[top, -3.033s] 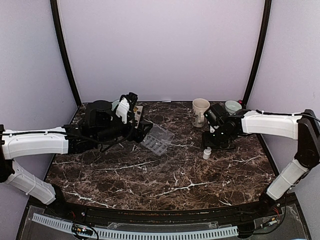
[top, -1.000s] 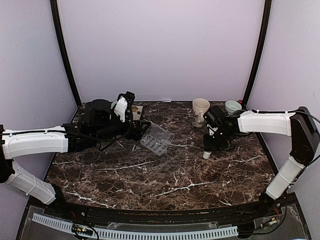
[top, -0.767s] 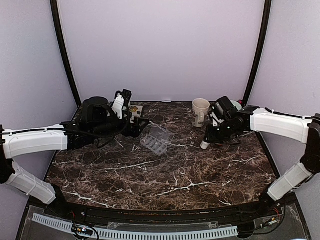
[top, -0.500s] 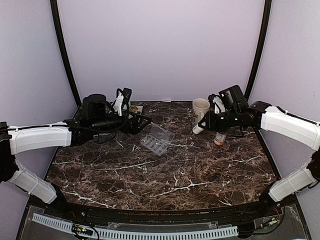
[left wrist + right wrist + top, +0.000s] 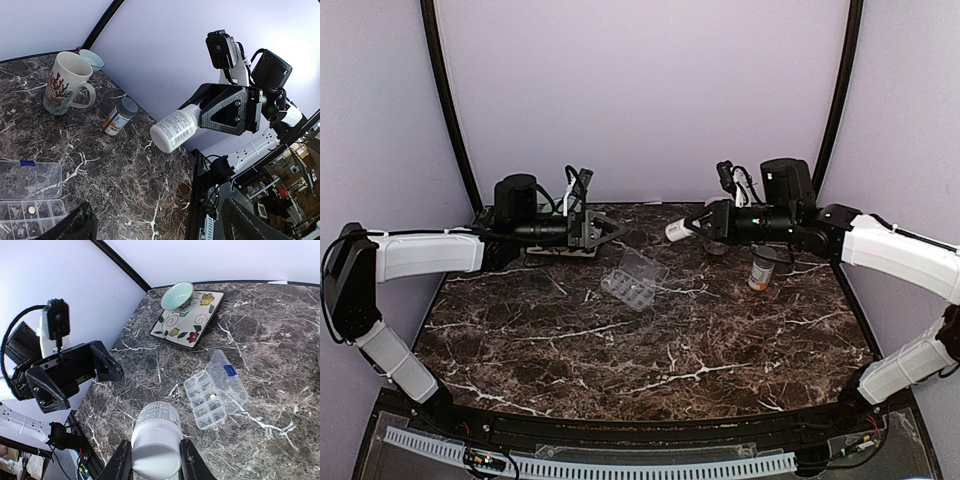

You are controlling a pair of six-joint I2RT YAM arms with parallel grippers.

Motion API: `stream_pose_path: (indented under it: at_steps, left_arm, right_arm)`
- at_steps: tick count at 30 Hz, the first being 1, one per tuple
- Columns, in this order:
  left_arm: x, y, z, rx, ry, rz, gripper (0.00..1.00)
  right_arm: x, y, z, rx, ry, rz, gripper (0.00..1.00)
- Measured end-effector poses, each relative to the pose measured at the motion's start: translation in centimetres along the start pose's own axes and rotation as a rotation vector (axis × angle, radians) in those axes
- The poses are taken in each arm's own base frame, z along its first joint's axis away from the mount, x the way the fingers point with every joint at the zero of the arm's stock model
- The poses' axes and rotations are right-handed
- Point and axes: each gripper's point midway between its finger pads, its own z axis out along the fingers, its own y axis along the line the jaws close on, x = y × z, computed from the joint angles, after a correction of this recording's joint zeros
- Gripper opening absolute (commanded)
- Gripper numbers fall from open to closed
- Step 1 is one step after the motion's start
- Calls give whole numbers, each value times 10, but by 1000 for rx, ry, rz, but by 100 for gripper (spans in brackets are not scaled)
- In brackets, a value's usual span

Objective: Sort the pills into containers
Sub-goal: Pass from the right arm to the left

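We note that the left pincer [image 5: 610, 233] has stayed above the worktop [image 5: 620, 350] and now hangs released and empty, its jaws spread. The pill organizer [image 5: 635, 278] lies unmoved on the worktop between the arms, with its lid open. The right pincer [image 5: 705, 226] has lifted the small white bottle [image 5: 680, 230] clear and grasps it sideways, free end toward the left arm. We judge that a two-arm cap removal comes next, and sorting has yet to start.

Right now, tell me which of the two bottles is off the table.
The small white bottle, held sideways in the right gripper above the table; the orange pill bottle stands on it.
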Motion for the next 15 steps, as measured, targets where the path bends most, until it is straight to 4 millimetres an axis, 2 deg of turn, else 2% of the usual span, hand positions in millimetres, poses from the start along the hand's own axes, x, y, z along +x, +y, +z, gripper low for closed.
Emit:
stream_pose_path:
  at_steps: [6,15]
  left_arm:
    - [-1,-7,2,72,32,-46,70]
    - [-3,-21,1,138,49,-41,68]
  right_arm:
    - [1,29,10,-103,2,-5,8]
    - [6,53,25,-211,16,20,7]
